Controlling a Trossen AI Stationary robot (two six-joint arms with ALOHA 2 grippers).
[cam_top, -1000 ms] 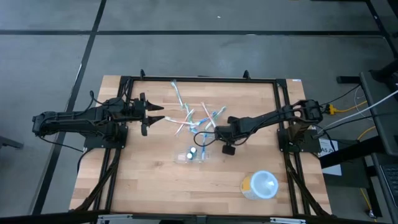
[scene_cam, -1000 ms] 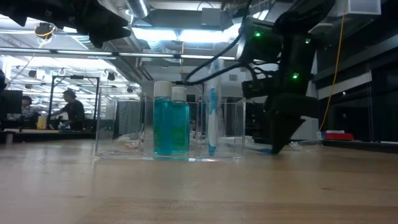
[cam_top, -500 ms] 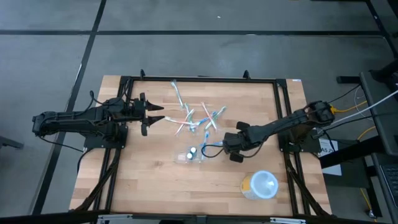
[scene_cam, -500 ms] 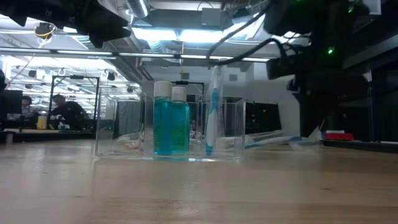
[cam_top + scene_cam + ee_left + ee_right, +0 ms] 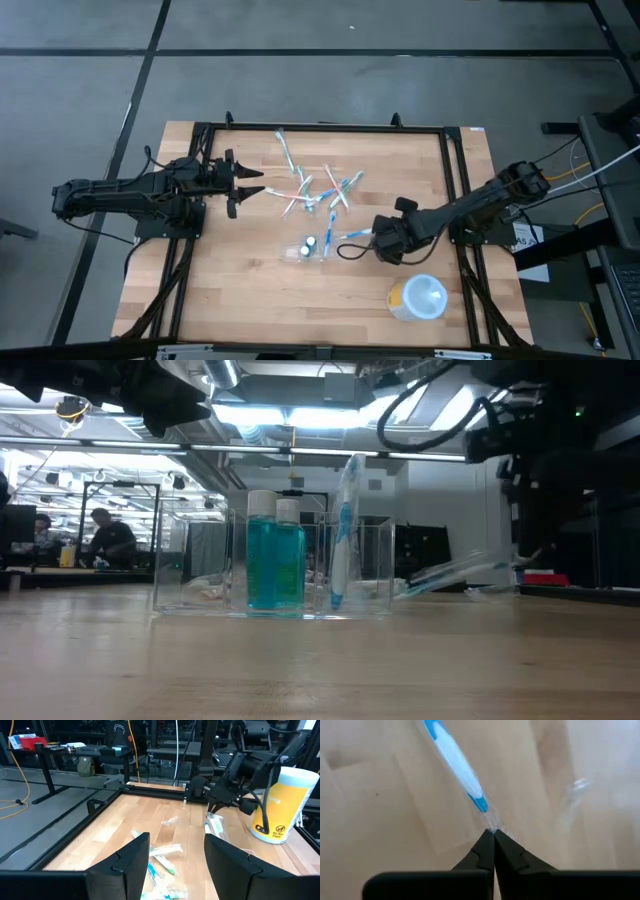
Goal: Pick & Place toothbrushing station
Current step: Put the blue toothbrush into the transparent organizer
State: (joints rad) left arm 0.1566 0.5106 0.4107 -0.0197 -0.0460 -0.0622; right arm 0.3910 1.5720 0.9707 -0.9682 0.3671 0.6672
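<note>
container point(image 5: 283, 802) print only partly readable

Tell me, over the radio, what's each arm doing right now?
Right gripper shut on wrapped toothbrush, beside clear holder. Left gripper open, waiting at table's left. Nothing in the way.

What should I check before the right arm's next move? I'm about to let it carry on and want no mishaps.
1. Right gripper shut on the wrapped toothbrush: ok, pinching the wrapper's end.
2. Toothbrush lifted off the table: only partly, low view shows its far end still on the table.
3. Clear holder upright: ok, two blue bottles and one toothbrush inside.
4. Free compartment for this toothbrush: cannot tell.
5. Left gripper out of the way: ok, open, waiting at the table's left.
6. Yellow container apart from the right arm: ok.
</note>
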